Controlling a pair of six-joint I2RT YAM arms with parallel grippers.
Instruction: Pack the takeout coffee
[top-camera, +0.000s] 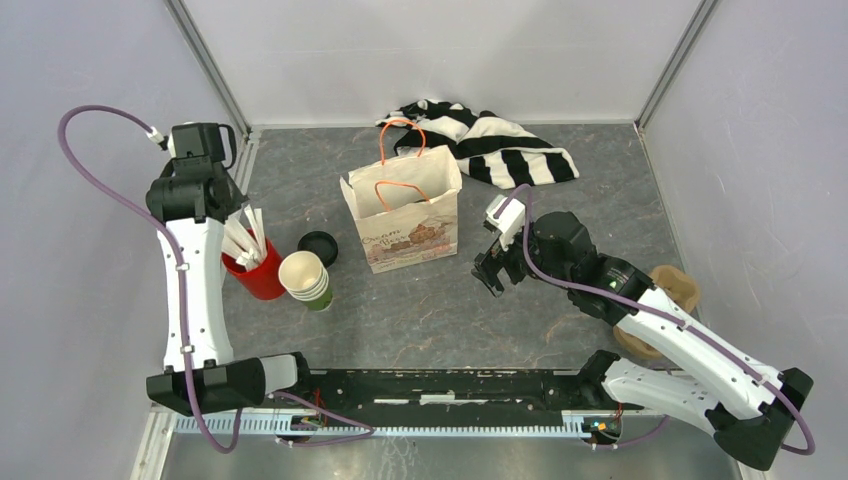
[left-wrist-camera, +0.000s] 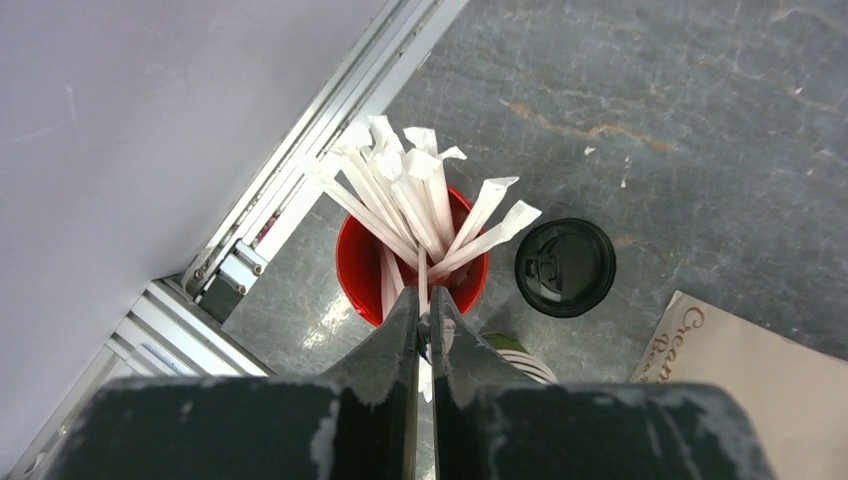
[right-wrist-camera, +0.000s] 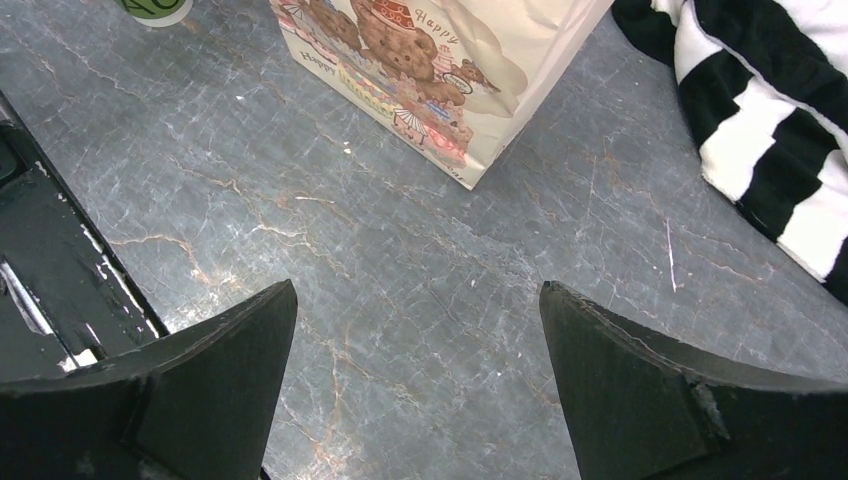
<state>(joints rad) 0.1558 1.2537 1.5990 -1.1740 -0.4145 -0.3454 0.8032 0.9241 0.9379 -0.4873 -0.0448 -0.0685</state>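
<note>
Left fingers (left-wrist-camera: 408, 340) pinch a wrapped straw (left-wrist-camera: 423, 285) in the red cup (left-wrist-camera: 353, 250); right fingers (right-wrist-camera: 200, 380) gape wide, empty.

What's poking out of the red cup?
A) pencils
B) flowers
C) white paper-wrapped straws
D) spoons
C: the left wrist view looks straight down into the red cup, and it is stuffed with white paper-wrapped straws fanning out over its rim.
</note>
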